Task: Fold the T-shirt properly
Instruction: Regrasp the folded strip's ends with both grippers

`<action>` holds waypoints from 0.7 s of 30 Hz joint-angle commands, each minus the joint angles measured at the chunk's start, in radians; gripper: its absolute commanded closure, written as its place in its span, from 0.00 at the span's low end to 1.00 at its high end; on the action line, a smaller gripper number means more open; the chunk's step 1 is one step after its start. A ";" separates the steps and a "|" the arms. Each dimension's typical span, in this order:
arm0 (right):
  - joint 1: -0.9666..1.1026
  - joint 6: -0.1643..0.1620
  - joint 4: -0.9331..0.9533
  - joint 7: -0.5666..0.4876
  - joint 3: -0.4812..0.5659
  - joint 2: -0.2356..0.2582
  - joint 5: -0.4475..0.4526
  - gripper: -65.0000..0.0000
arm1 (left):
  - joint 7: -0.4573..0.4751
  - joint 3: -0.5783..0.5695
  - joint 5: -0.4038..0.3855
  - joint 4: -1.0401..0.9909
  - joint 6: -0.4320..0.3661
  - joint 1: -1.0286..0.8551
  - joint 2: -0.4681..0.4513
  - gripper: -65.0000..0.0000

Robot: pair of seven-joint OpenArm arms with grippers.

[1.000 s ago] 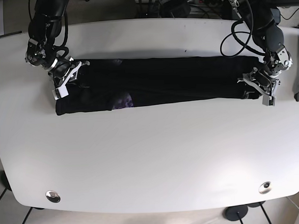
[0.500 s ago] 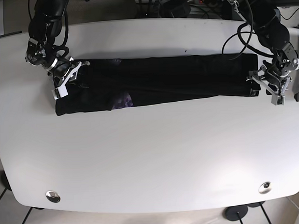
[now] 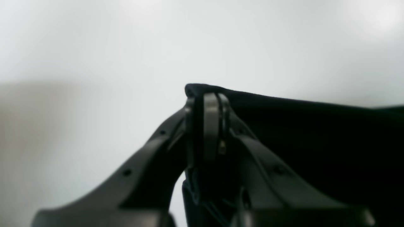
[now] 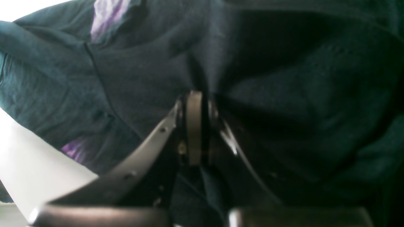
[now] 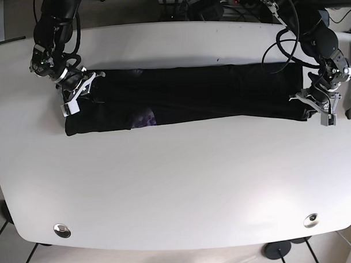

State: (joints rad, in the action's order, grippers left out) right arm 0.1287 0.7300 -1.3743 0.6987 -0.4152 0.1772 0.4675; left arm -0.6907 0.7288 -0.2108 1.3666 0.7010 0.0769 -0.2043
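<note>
From my left wrist camera everything is soft: the table is a pale blur, and the shirt is a black mass with no folds readable, running off the right edge. On the right wrist camera the shirt's right side sinks into shadow. In the base view I can barely make out either gripper's fingertips.

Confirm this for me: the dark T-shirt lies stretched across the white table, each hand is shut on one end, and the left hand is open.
Not quite. The left hand is not open: the left wrist view shows it shut on the T-shirt's edge. The rest holds: the shirt lies stretched across the white table, and the right hand is shut on the other end.
</note>
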 commanded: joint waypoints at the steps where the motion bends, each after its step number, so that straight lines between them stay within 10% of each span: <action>1: 0.007 -0.032 -0.001 0.057 -0.003 0.011 -0.071 0.96 | 0.018 0.015 -0.012 0.109 -0.003 -0.009 -0.002 1.00; 16: 0.007 -0.032 -0.001 0.057 -0.001 0.008 -0.071 0.96 | 0.018 0.016 -0.019 0.382 -0.003 -0.303 0.035 1.00; 21: 0.007 -0.032 -0.001 0.057 -0.001 -0.014 -0.079 0.96 | 0.022 0.021 -0.020 0.437 -0.003 -0.349 0.035 0.73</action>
State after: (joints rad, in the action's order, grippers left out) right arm 0.1303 0.7227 -1.3762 0.6918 -0.4187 0.1593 0.4625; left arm -0.6903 0.7418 -0.2184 1.7912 0.7002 -0.2806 -0.1539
